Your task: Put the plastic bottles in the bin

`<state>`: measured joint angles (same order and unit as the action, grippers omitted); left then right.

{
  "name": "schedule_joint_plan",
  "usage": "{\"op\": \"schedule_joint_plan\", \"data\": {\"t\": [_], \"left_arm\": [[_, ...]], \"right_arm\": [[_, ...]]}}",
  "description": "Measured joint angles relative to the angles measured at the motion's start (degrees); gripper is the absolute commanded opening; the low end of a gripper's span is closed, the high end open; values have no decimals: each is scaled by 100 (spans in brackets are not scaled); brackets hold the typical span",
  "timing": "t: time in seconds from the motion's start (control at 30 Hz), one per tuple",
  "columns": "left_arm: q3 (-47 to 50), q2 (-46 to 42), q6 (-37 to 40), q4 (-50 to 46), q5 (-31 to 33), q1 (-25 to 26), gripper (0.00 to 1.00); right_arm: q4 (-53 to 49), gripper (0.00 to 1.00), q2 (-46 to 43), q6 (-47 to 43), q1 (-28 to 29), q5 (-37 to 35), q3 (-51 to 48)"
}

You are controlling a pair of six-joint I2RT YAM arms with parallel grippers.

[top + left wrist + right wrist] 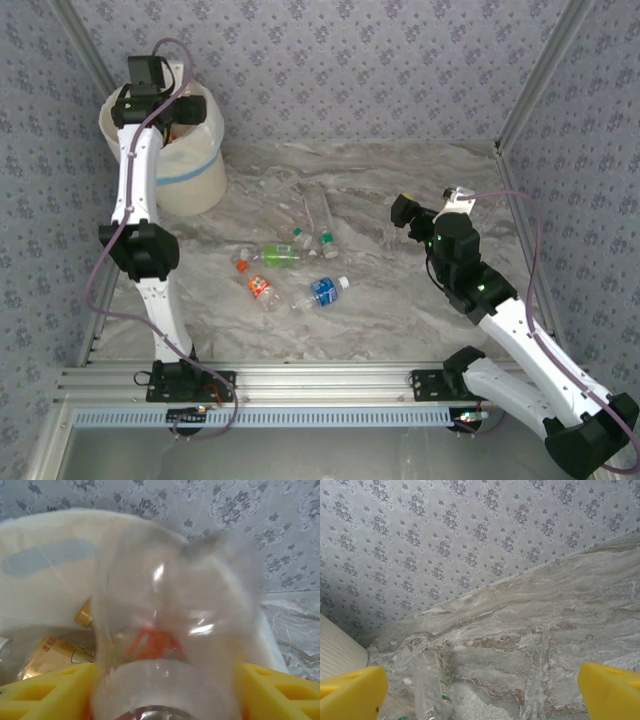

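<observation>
Over the bin (195, 175), my left gripper (165, 692) has a blurred clear bottle (170, 610) between its jaws; I cannot tell whether it is gripped or dropping. My right gripper (482, 690) hangs wide open, empty. Next, I judge, comes fetching one of the table bottles (280, 256).

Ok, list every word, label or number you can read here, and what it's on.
Gold label in the bin: dark characters, too blurred to read.
Blue bottle, orange bottle, green bottle on the table: labels too small to read.
Nothing else legible.
</observation>
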<state>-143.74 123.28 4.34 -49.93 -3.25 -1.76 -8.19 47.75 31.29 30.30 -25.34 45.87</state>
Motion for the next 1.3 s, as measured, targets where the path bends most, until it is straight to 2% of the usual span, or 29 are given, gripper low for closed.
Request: {"op": "schedule_joint_plan", "data": {"t": [0.13, 0.27, 0.5, 0.67, 0.83, 0.97, 1.13, 1.3], "left_arm": [[-48, -50, -138, 7, -212, -4, 92], [-48, -144, -455, 7, -422, -7, 99], [-50, -570, -1316, -120, -901, 131, 99], [122, -962, -1801, -260, -713, 846, 100], [1399, -1519, -2166, 50, -393, 1674, 99], [2651, -1845, -2470, 483, -136, 2074, 99], [4157, -2232, -2855, 1019, 33, 2179, 100], [5407, -2876, -3150, 1388, 74, 2164, 100]], "right_arm": [[4, 100, 39, 9, -22, 0, 0], [0, 100, 146, 57, -35, 2, 0], [-9, 100, 317, 92, -92, 11, -13], [-83, 100, 745, 136, -146, 225, -15], [-260, 100, 1082, 236, -146, 448, -20], [-262, 100, 1154, 286, -146, 693, -138], [-70, 100, 1545, 435, -92, 1113, -385], [105, 99, 2409, 496, 317, 1364, -356]]}}
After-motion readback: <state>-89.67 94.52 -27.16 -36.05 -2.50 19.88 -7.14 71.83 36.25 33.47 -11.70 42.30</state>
